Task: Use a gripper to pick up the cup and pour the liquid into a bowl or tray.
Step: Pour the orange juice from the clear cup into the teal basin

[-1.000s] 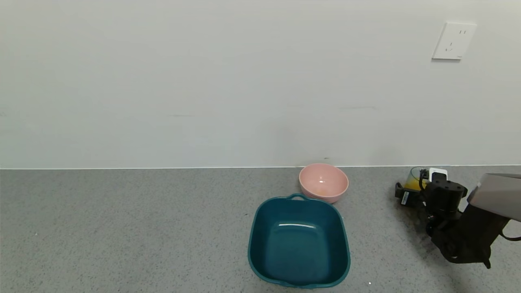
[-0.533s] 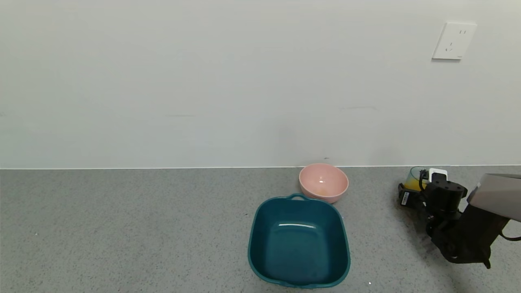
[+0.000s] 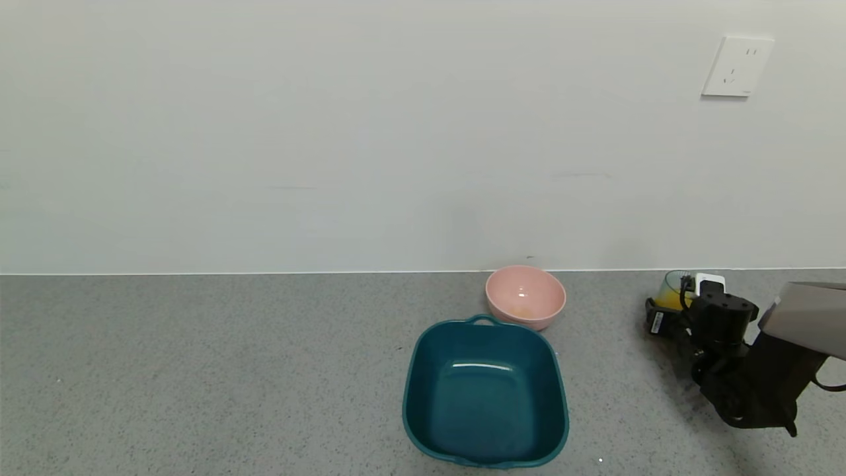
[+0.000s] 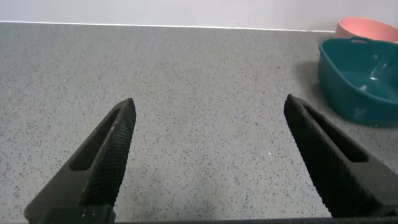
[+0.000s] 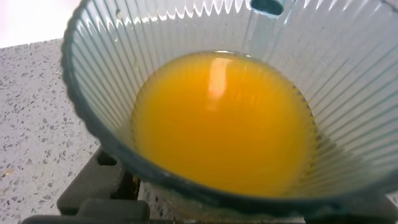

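Head view: right gripper [image 3: 667, 311] at the cup [image 3: 673, 291], near the worktop's [image 3: 198, 370] back edge.
Right jaws: grip cannot be told.
Left gripper [image 4: 208, 155]: jaws spread wide over bare worktop.
Basin [image 3: 486, 393]: well apart from the cup.

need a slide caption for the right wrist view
Close-up into the ribbed cup, orange liquid pooled inside, above the grey counter.

Black right gripper [image 3: 674, 311]: white block, labelled sticker, cables; left gripper [image 4: 208, 158]: textured black fingers.
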